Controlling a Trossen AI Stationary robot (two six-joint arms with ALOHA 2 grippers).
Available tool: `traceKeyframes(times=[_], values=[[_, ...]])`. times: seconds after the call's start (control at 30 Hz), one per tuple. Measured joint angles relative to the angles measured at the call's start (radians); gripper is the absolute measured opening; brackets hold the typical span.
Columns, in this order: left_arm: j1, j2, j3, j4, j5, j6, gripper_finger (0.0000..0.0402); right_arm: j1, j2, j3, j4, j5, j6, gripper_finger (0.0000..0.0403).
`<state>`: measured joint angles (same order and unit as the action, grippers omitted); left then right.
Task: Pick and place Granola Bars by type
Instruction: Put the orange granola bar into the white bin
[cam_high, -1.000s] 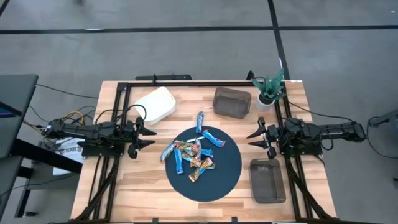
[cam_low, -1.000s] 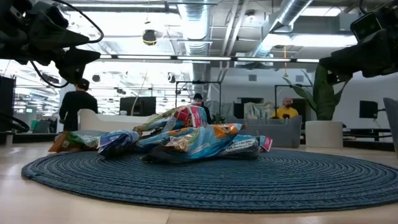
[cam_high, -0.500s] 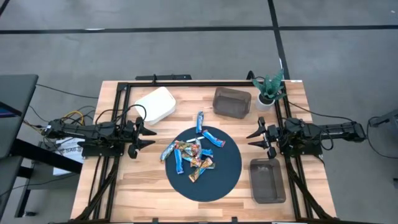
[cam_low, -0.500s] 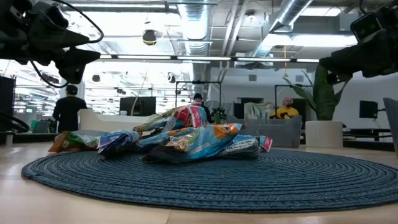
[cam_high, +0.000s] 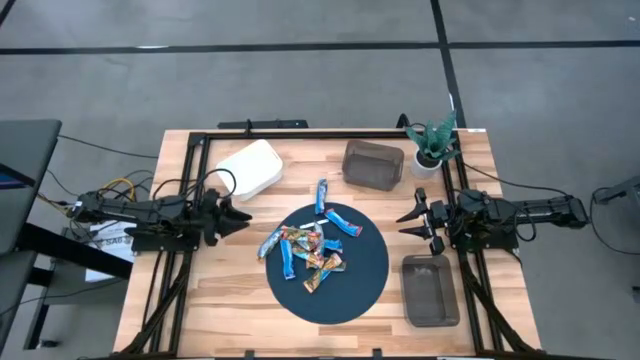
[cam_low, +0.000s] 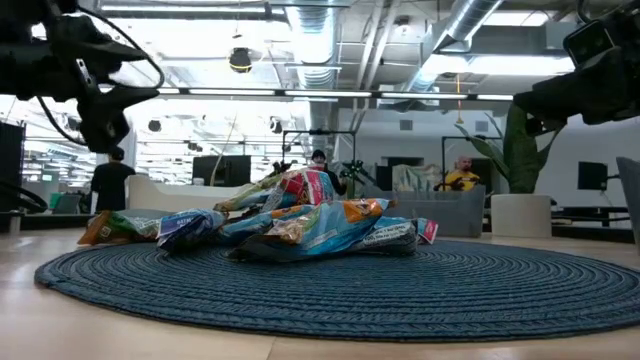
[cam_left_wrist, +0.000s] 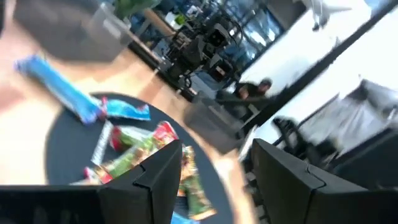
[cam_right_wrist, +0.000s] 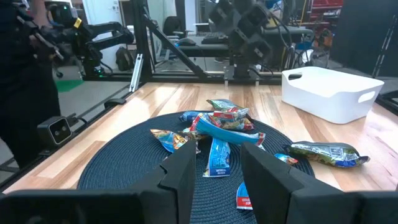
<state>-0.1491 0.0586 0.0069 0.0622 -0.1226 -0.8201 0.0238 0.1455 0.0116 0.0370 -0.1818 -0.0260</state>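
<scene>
Wooden worktop (cam_high: 220, 300) under the overhead camera carries a round dark mat (cam_high: 355, 290) at its middle, and the bars (cam_high: 310, 246) lie heaped there, blue ones mixed with multicoloured ones; one blue bar (cam_high: 321, 193) sits off the mat's far edge. A white bin (cam_high: 250, 168) stands near the left arm, and two dark bins (cam_high: 373, 164) on the right side. The left hand (cam_high: 236, 214) hangs just beside the mat, its fingers (cam_left_wrist: 149, 180) apart. The right hand (cam_high: 412, 221) waits at the opposite side, fingers (cam_right_wrist: 183, 171) apart too. Nothing looks sorted yet. To do the first pick well, I'd go for a bar lying loose at the heap's rim, not one buried under others, and close across its narrow width so only one wrapper comes up.
</scene>
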Motion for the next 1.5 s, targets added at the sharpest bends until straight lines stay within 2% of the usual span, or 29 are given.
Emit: traceKeyframes(times=[0.07, 0.13, 0.27, 0.37, 0.5, 0.57, 0.63, 0.73, 0.8, 0.87, 1.03, 1.13, 1.3, 1.4, 1.5], values=[[-0.001, 0.0, 0.0, 0.0, -0.044, -0.068, 0.0187, 0.0, 0.0, 0.0, 0.0, 0.0, 0.0, 0.0119], [-0.001, 0.0, 0.0, 0.011, -0.137, -0.111, 0.0187, 0.0, 0.0, 0.0, 0.0, 0.0, 0.0, 0.0119], [0.0, 0.0, 0.004, 0.022, -0.333, -0.131, 0.0187, 0.0, 0.0, 0.0, 0.0, 0.0, 0.0, 0.0119], [0.0, 0.0, 0.006, 0.04, -0.408, -0.154, 0.0187, 0.0, 0.0, 0.0, -0.002, 0.007, -0.011, 0.0119], [0.0, 0.0, 0.008, 0.126, -0.437, -0.172, 0.0187, -0.022, 0.0, 0.0, -0.003, 0.191, -0.172, 0.0119], [0.0, 0.0, 0.011, 0.143, -0.436, -0.179, 0.0187, -0.033, 0.0, 0.0, 0.0, 0.25, -0.234, 0.0119], [0.0, 0.001, 0.02, 0.136, -0.441, -0.193, 0.0187, -0.044, 0.0, 0.0, 0.0, 0.289, -0.252, 0.0119], [0.0, 0.021, 0.049, 0.135, -0.453, -0.191, 0.0187, -0.056, -0.001, 0.0, 0.006, 0.283, -0.25, 0.0119], [0.0, 0.05, 0.079, 0.117, -0.439, -0.185, 0.0187, -0.059, -0.001, 0.0, 0.048, 0.245, -0.134, 0.0119], [0.0, 0.105, 0.129, 0.076, -0.399, -0.189, 0.0187, -0.057, -0.001, 0.0, 0.124, 0.208, 0.109, 0.0119], [0.004, 0.312, 0.278, -0.136, -0.336, -0.196, 0.0187, -0.058, -0.001, 0.0, 0.352, 0.245, 0.735, 0.0119], [0.029, 0.446, 0.352, -0.191, -0.344, -0.196, 0.0187, -0.058, -0.003, 0.0, 0.461, 0.308, 0.998, 0.0119], [0.096, 0.632, 0.435, -0.232, -0.331, -0.183, 0.0187, -0.059, -0.003, 0.0, 0.541, 0.487, 1.021, 0.0119], [0.139, 0.718, 0.463, -0.232, -0.275, -0.181, 0.0187, -0.059, -0.003, 0.0, 0.559, 0.532, 1.018, 0.0119], [0.182, 0.78, 0.477, -0.237, -0.166, -0.181, 0.0187, -0.059, 0.011, 0.001, 0.546, 0.53, 1.002, 0.0119]])
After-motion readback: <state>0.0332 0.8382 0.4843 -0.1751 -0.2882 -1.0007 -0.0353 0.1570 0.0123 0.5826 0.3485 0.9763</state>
